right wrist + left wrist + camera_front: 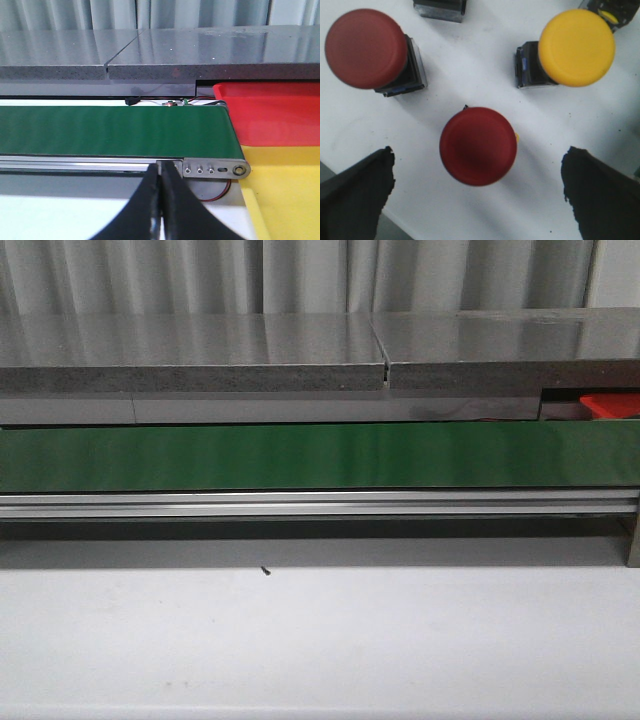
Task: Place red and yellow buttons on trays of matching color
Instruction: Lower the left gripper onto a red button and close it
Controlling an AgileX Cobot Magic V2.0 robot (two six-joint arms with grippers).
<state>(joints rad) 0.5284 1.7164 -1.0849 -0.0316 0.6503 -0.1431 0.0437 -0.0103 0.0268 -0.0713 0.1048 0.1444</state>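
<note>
In the left wrist view I look straight down on a white surface. A red button (478, 146) stands upright between the two fingers of my open left gripper (478, 170), touching neither. A second red button (366, 48) and a yellow button (576, 47) stand further off on black bases. My right gripper (160, 170) is shut and empty, hovering in front of the belt's end. A red tray (280, 112) and a yellow tray (290, 190) lie beside the belt end. A corner of the red tray (612, 405) shows in the front view. Neither gripper appears in the front view.
A long green belt (300, 455) on a metal frame crosses the front view, and its end roller (215, 170) is in the right wrist view. A grey shelf (300, 350) runs behind it. Another black base (440, 7) sits at the edge of the left wrist view.
</note>
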